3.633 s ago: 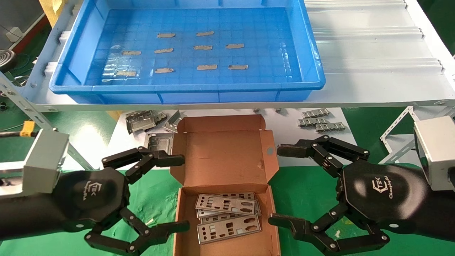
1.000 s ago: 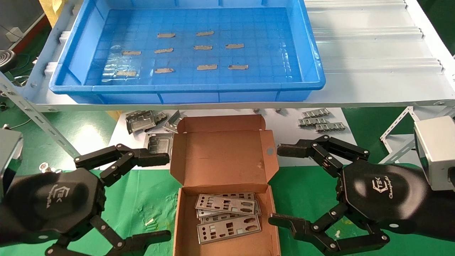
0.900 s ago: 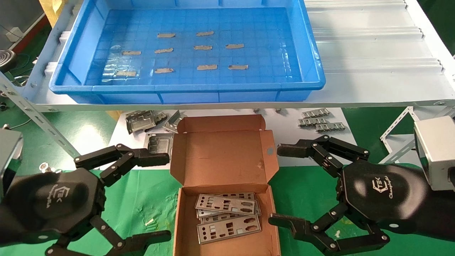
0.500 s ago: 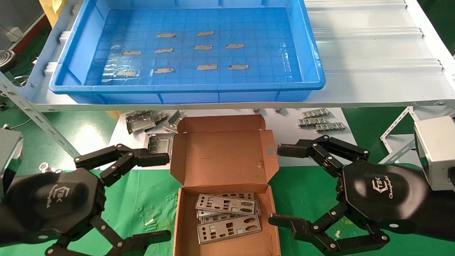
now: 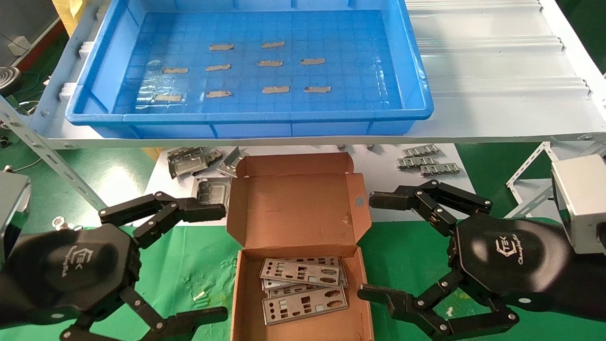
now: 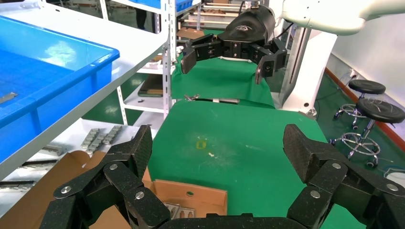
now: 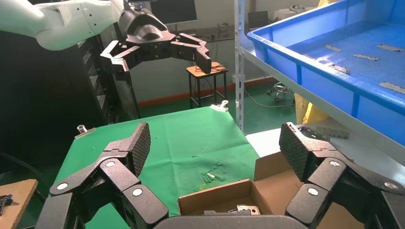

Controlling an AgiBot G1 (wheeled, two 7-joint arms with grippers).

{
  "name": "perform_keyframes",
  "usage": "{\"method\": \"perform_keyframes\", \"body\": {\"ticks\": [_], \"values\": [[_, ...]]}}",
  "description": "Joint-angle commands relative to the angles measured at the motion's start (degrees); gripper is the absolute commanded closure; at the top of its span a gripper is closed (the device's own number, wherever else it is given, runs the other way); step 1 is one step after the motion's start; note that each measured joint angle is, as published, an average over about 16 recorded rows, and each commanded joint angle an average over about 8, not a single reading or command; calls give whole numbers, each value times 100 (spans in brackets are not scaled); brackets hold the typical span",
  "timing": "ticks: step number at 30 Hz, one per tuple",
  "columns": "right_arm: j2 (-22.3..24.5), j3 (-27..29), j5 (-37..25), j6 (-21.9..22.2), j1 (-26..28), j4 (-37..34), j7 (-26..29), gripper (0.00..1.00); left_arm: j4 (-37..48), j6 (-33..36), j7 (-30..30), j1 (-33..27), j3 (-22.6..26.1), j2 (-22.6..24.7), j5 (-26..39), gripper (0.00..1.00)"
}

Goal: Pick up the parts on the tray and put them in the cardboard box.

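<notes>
Now that the left gripper [image 5: 208, 263] has drawn back lower left, spread empty like the right gripper [image 5: 374, 251], the I/O shields [image 5: 303, 289] fill the cardboard box [image 5: 298, 208] and the blue tray [image 5: 251, 118] looks cleared.

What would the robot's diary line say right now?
tray: no parts, only tape strips | parts: in cardboard box | left gripper: open, beside box | right gripper: open, beside box

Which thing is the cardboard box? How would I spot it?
Find the big blue tray up on the white shelf, then look just below its front edge. The cardboard box sits on the green mat, its lid flap open. It alone is brown, and it holds the flat silver parts.
</notes>
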Motion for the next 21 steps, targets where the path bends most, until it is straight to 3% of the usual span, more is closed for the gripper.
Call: {"method": "perform_keyframes", "body": {"ticks": [1,21], "values": [[0,0,0,0,0,0,0,0,0,0,0,0,0,0,0,0],[0,0,0,0,0,0,0,0,0,0,0,0,0,0,0,0]]}}
